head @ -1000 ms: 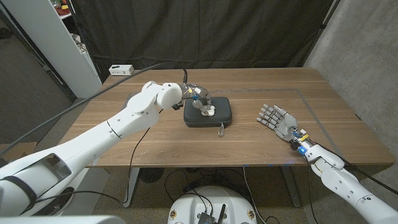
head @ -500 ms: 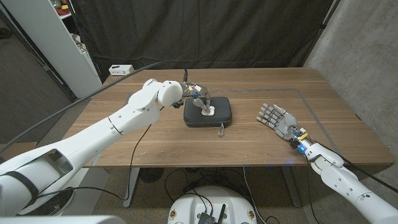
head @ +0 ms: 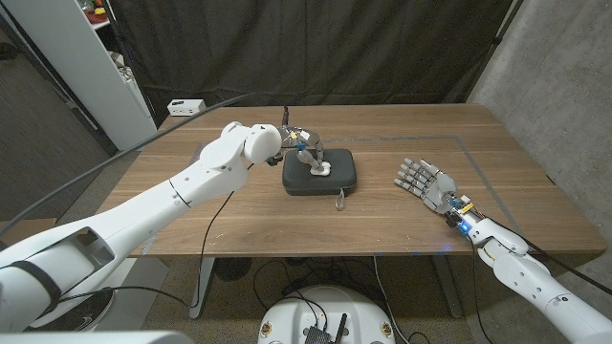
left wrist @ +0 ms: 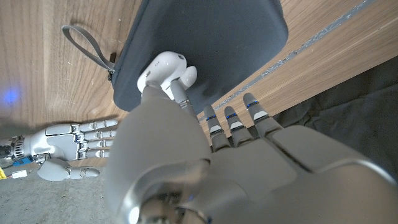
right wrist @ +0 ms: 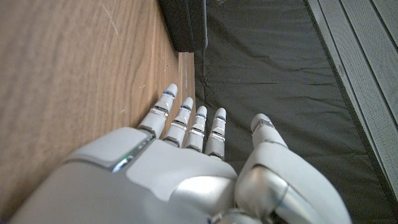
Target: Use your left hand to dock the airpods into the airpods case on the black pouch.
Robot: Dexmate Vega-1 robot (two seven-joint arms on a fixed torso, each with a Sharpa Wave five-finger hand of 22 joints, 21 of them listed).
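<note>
While the wooden table (head: 402, 220) is backed by a black curtain (head: 382, 57), the airpods case (head: 320, 170) on the black pouch (head: 337, 182) is touched by the left hand (head: 304, 151); whether it grips cannot be told; the right hand (head: 426, 182) is kept spread, holding nothing.

Head view: high, looking down across table (head: 402, 215). Left wrist view: close over black pouch (left wrist: 211, 43), shared with head view.

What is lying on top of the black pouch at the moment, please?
A white airpods case sits on the black pouch, with the left hand reaching onto it. The fingers hide whether the airpods are docked.
</note>
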